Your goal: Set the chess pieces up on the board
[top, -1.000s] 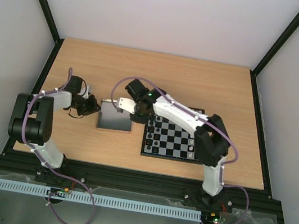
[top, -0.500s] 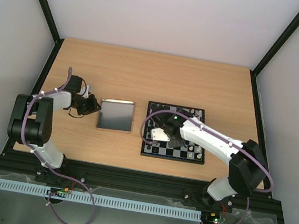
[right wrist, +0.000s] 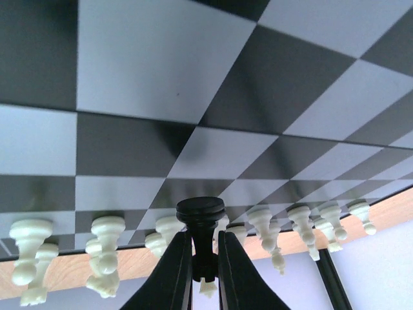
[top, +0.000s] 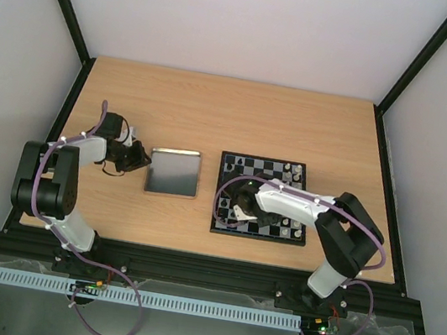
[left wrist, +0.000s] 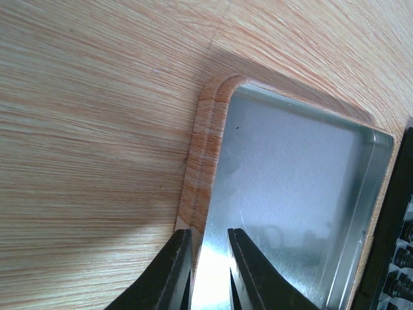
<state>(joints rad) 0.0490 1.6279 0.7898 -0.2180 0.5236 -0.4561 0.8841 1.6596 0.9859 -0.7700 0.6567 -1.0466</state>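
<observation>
We find the right gripper [right wrist: 202,239] clamped on a small black round-headed chess pawn [right wrist: 201,213], over the near left part of the flat black-and-grey chequered chessboard [top: 267,173], close to a row of cream chess figures [right wrist: 106,248]. The left gripper [left wrist: 208,236], jaws only narrowly apart, hovers empty by the left wall of the shiny grey rectangular metal tray [left wrist: 290,168], which lies left of the board.

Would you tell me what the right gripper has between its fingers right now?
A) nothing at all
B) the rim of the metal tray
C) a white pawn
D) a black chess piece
D: the right wrist view shows a black piece with a round top pinched in the right gripper over the board, while the white pieces stand apart along the board's edge.
</observation>
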